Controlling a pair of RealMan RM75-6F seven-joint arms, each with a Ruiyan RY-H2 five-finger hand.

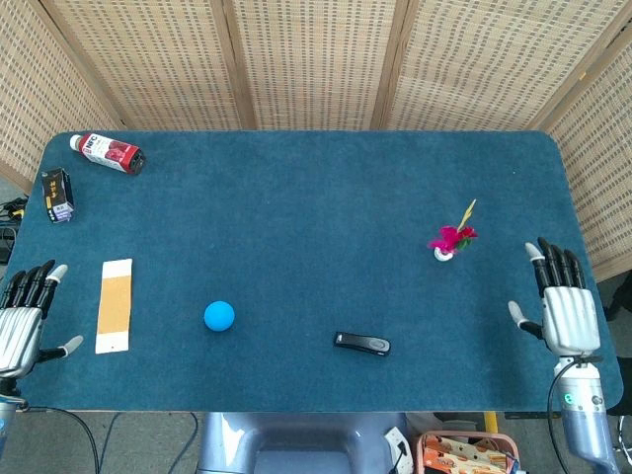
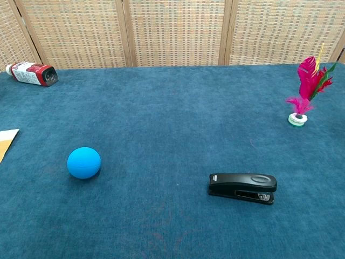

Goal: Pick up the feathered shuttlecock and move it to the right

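Head view. The pink-feathered shuttlecock with a white round base (image 1: 449, 241) stands upright on the blue carpeted table (image 1: 316, 188), toward the right side, with nothing touching it. The right hand (image 1: 561, 308) is moving above the table near its right front corner, well apart from the shuttlecock, fingers spread and holding nothing. The left hand (image 1: 22, 321) sits at the left front edge, fingers likewise apart and empty. Just beside it lies a flat tan rectangular card with white ends (image 1: 115, 305). A round blue ball (image 1: 219, 316) lies left of centre near the front; a black stapler (image 1: 362, 344) lies further right. At the far left corner, a red-labelled bottle (image 1: 108, 152) lies on its side, with a small dark box (image 1: 56, 195) nearer the edge.

Chest view. Neither hand appears. The shuttlecock (image 2: 306, 89) stands at the right edge, feathers upward. The stapler (image 2: 242, 186), ball (image 2: 84, 162) and bottle (image 2: 29, 73) are visible; the card (image 2: 6, 141) shows only a corner.
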